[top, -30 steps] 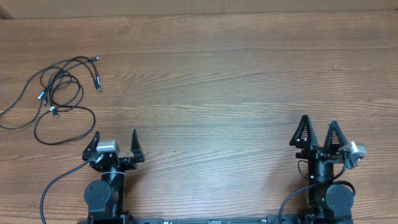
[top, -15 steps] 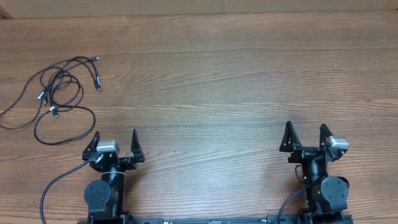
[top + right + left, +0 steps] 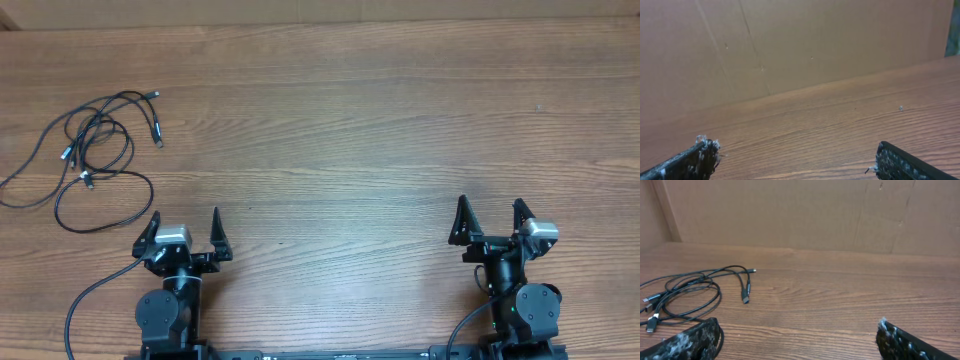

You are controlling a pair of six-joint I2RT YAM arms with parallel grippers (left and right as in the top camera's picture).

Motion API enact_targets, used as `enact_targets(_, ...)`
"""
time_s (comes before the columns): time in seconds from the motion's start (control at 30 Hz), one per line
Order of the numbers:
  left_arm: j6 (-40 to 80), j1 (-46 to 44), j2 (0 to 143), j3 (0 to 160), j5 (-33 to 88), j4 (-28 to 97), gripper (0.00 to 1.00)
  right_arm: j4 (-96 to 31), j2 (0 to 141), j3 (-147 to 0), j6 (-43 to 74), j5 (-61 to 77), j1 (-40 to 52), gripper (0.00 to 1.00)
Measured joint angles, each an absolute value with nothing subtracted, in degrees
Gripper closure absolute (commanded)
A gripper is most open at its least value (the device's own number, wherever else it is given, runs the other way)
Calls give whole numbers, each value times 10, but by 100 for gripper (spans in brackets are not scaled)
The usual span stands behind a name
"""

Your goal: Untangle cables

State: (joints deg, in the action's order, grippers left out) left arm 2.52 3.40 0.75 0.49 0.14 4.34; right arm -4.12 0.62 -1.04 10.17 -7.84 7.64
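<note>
Wooden table (image 3: 850, 300) carries tangled cables (image 3: 692, 280), cropped in left wrist view.

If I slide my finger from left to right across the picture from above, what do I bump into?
cables → left gripper → right gripper

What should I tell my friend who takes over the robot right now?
Left pincer: open, holding nothing, raised over the near edge of the table.
Right pincer: open, holding nothing, far across the table from the job.
Cables: one tangled heap of thin black cords at the far left, ahead of and to the left of the left pincer; nothing touches them.
Done: nothing yet.
Left: reach the heap, probably with the left pincer, which is closer, then pull the cords apart one at a time.
</note>
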Motion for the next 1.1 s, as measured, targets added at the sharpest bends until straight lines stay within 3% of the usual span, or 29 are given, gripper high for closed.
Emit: enact_targets(1.1,25,34,8,5,2,43,0,-42,6,-10,90,-77,50,0)
